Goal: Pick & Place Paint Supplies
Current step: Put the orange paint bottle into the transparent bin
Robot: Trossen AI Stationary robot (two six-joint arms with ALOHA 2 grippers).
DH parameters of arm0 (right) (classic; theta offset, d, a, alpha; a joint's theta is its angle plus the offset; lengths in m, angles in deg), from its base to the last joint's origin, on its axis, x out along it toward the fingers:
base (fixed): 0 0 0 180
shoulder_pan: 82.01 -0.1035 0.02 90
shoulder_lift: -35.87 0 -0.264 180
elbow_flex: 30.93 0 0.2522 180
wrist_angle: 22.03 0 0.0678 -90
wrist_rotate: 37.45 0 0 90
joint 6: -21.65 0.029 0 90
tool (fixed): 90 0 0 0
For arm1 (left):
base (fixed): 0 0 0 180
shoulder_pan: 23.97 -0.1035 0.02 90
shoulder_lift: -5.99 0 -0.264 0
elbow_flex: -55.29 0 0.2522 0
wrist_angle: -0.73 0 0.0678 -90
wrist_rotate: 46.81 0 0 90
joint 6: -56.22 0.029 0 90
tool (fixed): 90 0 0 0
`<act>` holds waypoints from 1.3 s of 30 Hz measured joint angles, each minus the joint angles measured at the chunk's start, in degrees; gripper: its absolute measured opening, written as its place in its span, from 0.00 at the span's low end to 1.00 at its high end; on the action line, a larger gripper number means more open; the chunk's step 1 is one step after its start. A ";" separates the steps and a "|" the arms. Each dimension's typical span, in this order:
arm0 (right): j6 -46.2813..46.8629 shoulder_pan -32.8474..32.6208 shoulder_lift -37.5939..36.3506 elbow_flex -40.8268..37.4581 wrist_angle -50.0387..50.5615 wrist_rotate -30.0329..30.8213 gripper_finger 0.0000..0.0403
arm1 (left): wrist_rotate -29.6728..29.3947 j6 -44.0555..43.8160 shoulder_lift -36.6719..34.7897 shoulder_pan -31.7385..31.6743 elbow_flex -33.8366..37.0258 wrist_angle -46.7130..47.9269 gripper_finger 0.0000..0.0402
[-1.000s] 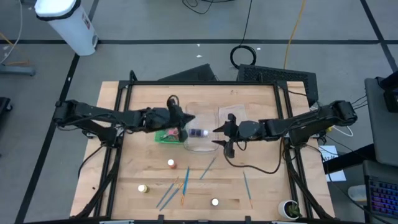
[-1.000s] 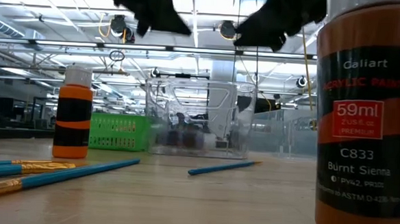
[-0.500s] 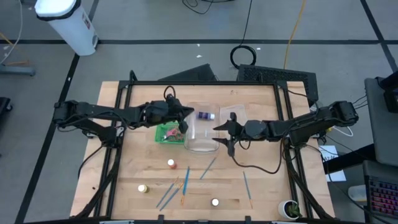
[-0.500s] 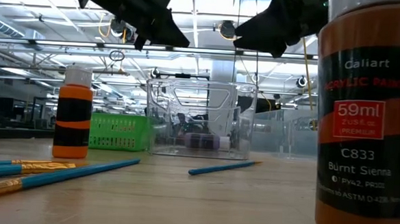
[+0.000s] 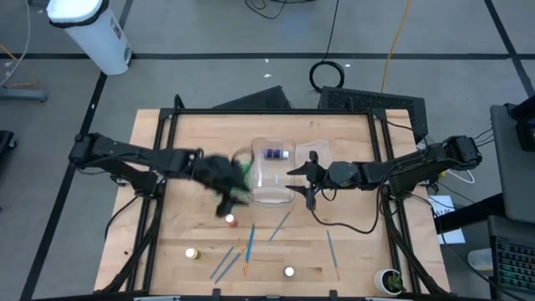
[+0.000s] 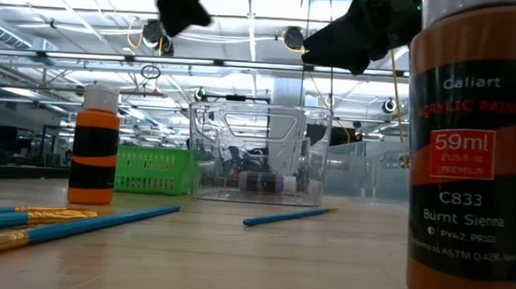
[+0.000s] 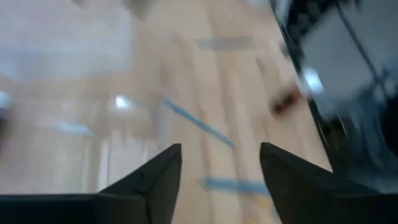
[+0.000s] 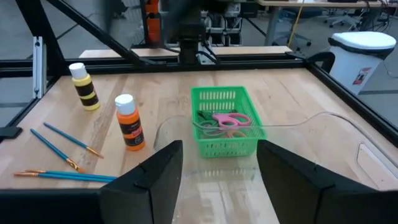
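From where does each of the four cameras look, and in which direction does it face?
High view: above, straight down; both arms, clear bin.
Low view: table height, level; orange paint bottle, both grippers overhead.
Left wrist view: over the table, blurred; own open left gripper.
Right wrist view: toward green basket; own open right gripper.
Shared: low and right wrist views both show basket and orange bottle.

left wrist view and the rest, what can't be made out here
- Left wrist view: motion blur smears the table; the blue brushes show only as streaks.
- High view: the left end effector is blurred and covers most of the green basket.
- High view: the white-capped purple bottle in the clear bin is too small to read.
- Low view: the orange paint bottle is cut off by the edges.
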 joint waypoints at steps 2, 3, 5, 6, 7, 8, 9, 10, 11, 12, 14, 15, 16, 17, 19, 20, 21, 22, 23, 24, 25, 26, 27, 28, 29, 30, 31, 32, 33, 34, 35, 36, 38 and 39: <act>0.00 0.00 -0.01 0.00 0.00 0.00 0.49 | -3.36 0.23 0.04 3.93 0.00 4.65 0.61; 0.00 0.00 -0.01 0.00 -0.01 0.00 0.49 | -5.76 -0.48 0.06 5.73 0.00 6.94 0.62; 0.45 0.00 -0.01 0.00 -0.01 0.00 0.49 | -9.86 -4.48 0.06 8.89 0.00 11.83 0.64; 0.93 0.00 -0.01 0.00 -0.01 0.00 0.49 | -10.88 -7.38 0.06 10.18 0.00 14.13 0.65; 1.31 0.00 -0.01 0.00 -0.01 0.00 0.49 | -11.37 -10.53 0.06 11.49 0.09 15.86 0.65; 1.43 0.00 0.00 0.00 -0.01 0.01 0.49 | -11.63 -13.68 0.06 12.92 0.41 16.38 0.66; 1.47 -0.03 -0.01 0.00 -0.01 0.00 0.49 | -11.92 -16.20 -0.01 14.51 0.80 16.04 0.66; 1.47 -0.09 -0.01 0.00 -0.01 0.01 0.49 | -12.73 -18.16 -0.41 16.60 1.28 15.56 0.66; 1.48 -0.09 -0.01 0.00 -0.01 0.01 0.49 | -14.30 -19.71 -1.23 19.13 1.80 15.30 0.65; 1.49 -0.09 0.00 0.00 -0.01 0.01 0.49 | -16.29 -21.28 -2.34 21.80 2.17 15.34 0.65; 1.49 -0.09 -0.01 0.00 -0.02 0.01 0.49 | -23.06 -24.01 -3.79 26.65 2.64 14.27 0.64; 1.49 -0.09 -0.01 0.00 -0.08 0.01 0.49 | -27.85 -25.43 -4.06 28.96 3.36 13.69 0.63; 1.49 -0.09 -0.01 0.00 -0.22 0.00 0.49 | -33.24 -27.08 -4.09 31.21 4.47 13.62 0.62; 1.51 -0.09 -0.01 0.00 -0.53 0.02 0.49 | -38.27 -28.51 -3.97 33.21 5.95 13.59 0.62; 1.51 -0.09 -0.01 0.00 -0.58 0.01 0.49 | -43.73 -30.21 -3.79 36.34 9.30 12.37 0.61; 1.51 -0.09 -0.01 0.00 -0.81 0.00 0.49 | -44.63 -30.54 -3.65 37.24 11.04 11.11 0.60; 1.61 -0.09 -0.01 0.00 -0.96 0.00 0.49 | -44.74 -30.56 -3.36 37.59 12.80 10.14 0.60; 1.87 -0.09 -0.01 0.00 -1.10 0.00 0.49 | -44.98 -30.30 -2.99 37.52 14.70 9.67 0.60; 2.20 -0.09 -0.01 0.00 -1.40 0.00 0.49 | -45.18 -30.40 -2.66 37.25 16.26 8.77 0.60; 2.36 -0.09 -0.01 0.00 -1.45 0.00 0.49 | -45.38 -31.15 -2.60 36.95 17.45 7.55 0.60; 2.36 -0.09 -0.01 0.00 -1.39 0.02 0.49 | -45.43 -32.38 -2.72 36.48 18.41 5.97 0.60; 2.36 -0.09 -0.01 0.00 -1.40 0.01 0.49 | -45.05 -33.70 -2.84 35.99 19.26 4.55 0.60; 2.36 -0.09 -0.01 0.00 -1.41 0.02 0.49 | -44.14 -34.76 -2.84 35.41 19.98 3.82 0.60; 2.37 -0.09 -0.01 0.00 -1.41 0.02 0.49 | -42.98 -35.24 -2.77 34.91 20.59 3.65 0.60; 2.36 -0.09 -0.01 0.00 -1.43 0.01 0.49 | -41.91 -35.34 -2.72 34.51 21.11 3.19 0.60; 2.36 -0.09 -0.01 0.00 -1.43 0.02 0.49 | -40.71 -35.33 -2.72 34.19 21.50 1.80 0.60; 2.36 -0.09 -0.01 0.00 -1.43 0.02 0.49 | -39.68 -35.10 -2.77 33.87 22.14 -0.52 0.60; 2.36 -0.09 -0.01 0.00 -1.43 0.02 0.49 | -38.58 -34.18 -2.83 33.60 23.03 -2.94 0.60; 2.36 -0.09 -0.01 0.00 -1.47 0.00 0.49 | -37.86 -33.00 -2.72 33.25 24.23 -5.28 0.60; 2.36 -0.09 -0.01 0.00 -1.45 0.02 0.49 | -37.54 -31.51 -2.25 32.88 25.57 -7.84 0.60; 2.36 -0.09 -0.01 0.00 -1.43 0.02 0.49 | -37.15 -29.96 -1.55 32.45 26.87 -10.71 0.60; 2.36 -0.09 -0.01 0.00 -1.40 0.02 0.49 | -36.84 -28.42 -0.70 32.18 28.06 -14.03 0.60; 2.36 -0.09 -0.01 0.00 -1.41 0.02 0.49 | -35.85 -24.89 0.93 31.48 29.88 -19.52 0.60; 2.36 -0.09 -0.01 0.00 -1.39 0.02 0.49 | -35.70 -22.94 1.72 31.11 30.47 -21.13 0.60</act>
